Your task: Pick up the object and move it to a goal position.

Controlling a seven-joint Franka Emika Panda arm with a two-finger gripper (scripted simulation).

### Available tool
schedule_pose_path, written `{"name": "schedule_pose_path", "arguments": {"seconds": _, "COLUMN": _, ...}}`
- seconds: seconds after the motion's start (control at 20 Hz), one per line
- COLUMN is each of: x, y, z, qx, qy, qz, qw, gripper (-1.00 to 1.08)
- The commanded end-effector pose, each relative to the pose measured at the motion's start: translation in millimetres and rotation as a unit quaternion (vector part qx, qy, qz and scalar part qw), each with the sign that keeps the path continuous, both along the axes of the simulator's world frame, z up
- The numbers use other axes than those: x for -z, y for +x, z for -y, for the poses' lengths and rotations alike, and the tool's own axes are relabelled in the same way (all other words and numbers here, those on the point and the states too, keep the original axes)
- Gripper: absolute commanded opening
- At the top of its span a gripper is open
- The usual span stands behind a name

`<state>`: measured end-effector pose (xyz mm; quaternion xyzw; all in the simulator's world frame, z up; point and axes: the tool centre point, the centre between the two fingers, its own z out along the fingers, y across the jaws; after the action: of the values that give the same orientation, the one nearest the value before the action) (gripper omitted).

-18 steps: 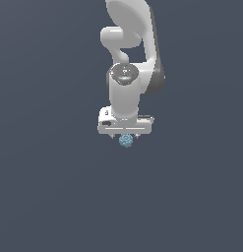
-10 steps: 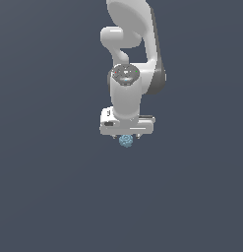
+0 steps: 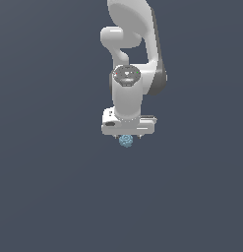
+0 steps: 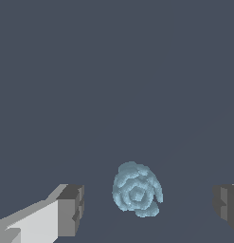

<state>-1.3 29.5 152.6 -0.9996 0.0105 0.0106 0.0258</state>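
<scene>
The object (image 3: 125,141) is a tiny light-blue bumpy lump on the dark grey floor, just below the white gripper (image 3: 127,138) in the exterior view. In the wrist view the object (image 4: 136,190) lies between the two grey fingertips (image 4: 71,210), with clear gaps on both sides. The gripper (image 4: 149,209) is open and touches nothing. The white arm rises above it to the top of the exterior view.
The dark grey floor (image 3: 54,187) is flat and uniform around the arm. No other object or goal marker shows in either view.
The gripper has shifted slightly toward the exterior view's right and a little lower over the object. The object has not moved.
</scene>
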Motion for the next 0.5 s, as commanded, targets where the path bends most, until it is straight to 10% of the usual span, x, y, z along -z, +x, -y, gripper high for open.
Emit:
{"name": "schedule_pose_path", "arguments": {"seconds": 0.0, "x": 3.2, "y": -2.2, "z": -0.2, "qx": 0.007, "qy": -0.001, "qz": 0.0, "qw": 1.0, "gripper": 1.0}}
{"name": "schedule_pose_path", "arguments": {"seconds": 0.45, "x": 27.2, "y": -20.9, "z": 0.0, "qx": 0.066, "qy": -0.012, "qz": 0.001, "qw": 0.9978, "gripper": 1.0}}
